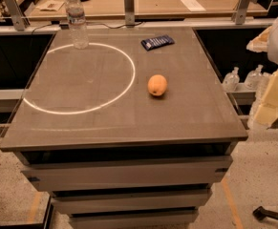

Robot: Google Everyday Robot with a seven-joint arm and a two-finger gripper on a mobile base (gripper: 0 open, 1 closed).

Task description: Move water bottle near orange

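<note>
My hand hangs off the counter's right edge, about level with its middle and clear of everything on it; it is open, and I judge the reach not yet begun. Nearest to it the orange rests alone around the counter's middle, a little toward the right edge, with bare surface on every side, so there is room to set something beside it. Beyond it a dark blue packet lies flat near the far edge. The water bottle stands at the far left corner, well apart from the orange, its long axis upright and its cap pointing up, so a grasp around its ribbed side looks right.
</note>
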